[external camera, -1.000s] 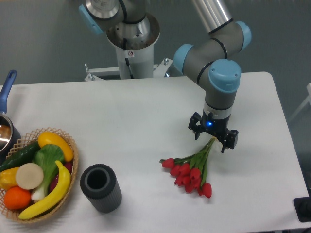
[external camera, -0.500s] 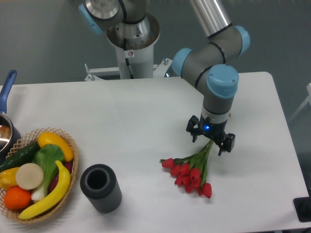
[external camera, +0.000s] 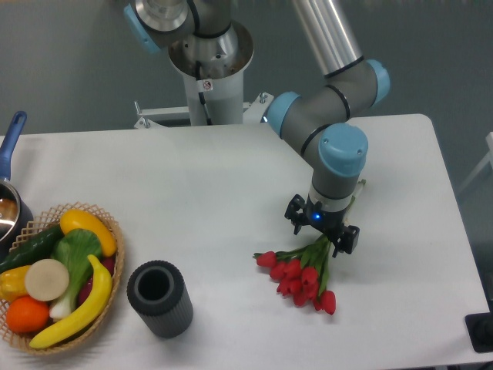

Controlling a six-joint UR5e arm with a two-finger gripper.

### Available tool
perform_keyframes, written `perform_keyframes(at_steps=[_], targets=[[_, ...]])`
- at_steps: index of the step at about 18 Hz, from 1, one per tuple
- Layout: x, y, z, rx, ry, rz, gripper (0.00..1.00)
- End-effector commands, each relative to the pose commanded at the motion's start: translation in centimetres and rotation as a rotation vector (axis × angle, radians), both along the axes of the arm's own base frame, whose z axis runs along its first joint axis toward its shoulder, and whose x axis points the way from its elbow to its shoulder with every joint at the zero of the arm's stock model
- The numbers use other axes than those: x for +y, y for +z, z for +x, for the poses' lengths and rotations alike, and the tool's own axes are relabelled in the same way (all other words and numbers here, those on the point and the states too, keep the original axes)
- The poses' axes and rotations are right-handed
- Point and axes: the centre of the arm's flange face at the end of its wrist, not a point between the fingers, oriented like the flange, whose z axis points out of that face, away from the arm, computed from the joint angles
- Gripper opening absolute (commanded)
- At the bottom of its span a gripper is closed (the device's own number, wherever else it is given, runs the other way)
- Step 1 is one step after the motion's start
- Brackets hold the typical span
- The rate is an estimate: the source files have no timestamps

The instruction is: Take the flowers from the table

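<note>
A bunch of red tulips with green stems, the flowers point(external camera: 303, 276), lies on the white table point(external camera: 216, 193) at the front right, blooms toward the front. My gripper point(external camera: 322, 231) hangs straight down over the stems, just above the blooms. Its fingers point(external camera: 344, 240) stand apart on either side of the stems, so it is open. The wrist hides the upper part of the stems; a short stem end shows past it at the upper right.
A dark grey ribbed cylinder cup point(external camera: 159, 297) stands front left of the flowers. A wicker basket point(external camera: 106, 245) of toy fruit and vegetables sits at the front left edge. A blue-handled pot point(external camera: 9, 193) is at the far left. The arm's base point(external camera: 208, 69) stands behind the table.
My gripper has moved left and toward the front along the stems, closer to the blooms. It has stayed open. The flowers have not moved.
</note>
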Motion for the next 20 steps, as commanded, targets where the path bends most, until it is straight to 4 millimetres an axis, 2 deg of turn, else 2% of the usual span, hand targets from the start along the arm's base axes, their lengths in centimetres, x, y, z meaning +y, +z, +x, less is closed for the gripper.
perform_keyframes(at_steps=[1,2,3,5,10,14,17,20], targets=[[0.4,0.1,-0.3,0.004,0.003,0.003,0.54],[0.6,0.2,-0.4,0.005,0.003,0.008,0.29],[0.7,-0.2,-0.4,0.000,-0.001,0.008,0.25],[0.5,-0.5,0.0,-0.003,0.008,-0.007,0.06],[0.5,0.0,0.0,-0.001,0.021,0.002,0.01],[0.0,2.9,-0.2,0.034,0.050,0.013,0.00],[-1.5,5.5,-2.2,0.074,0.084,0.038,0.02],[-1.2,6.3,-2.7,0.092,0.079,0.047,0.02]])
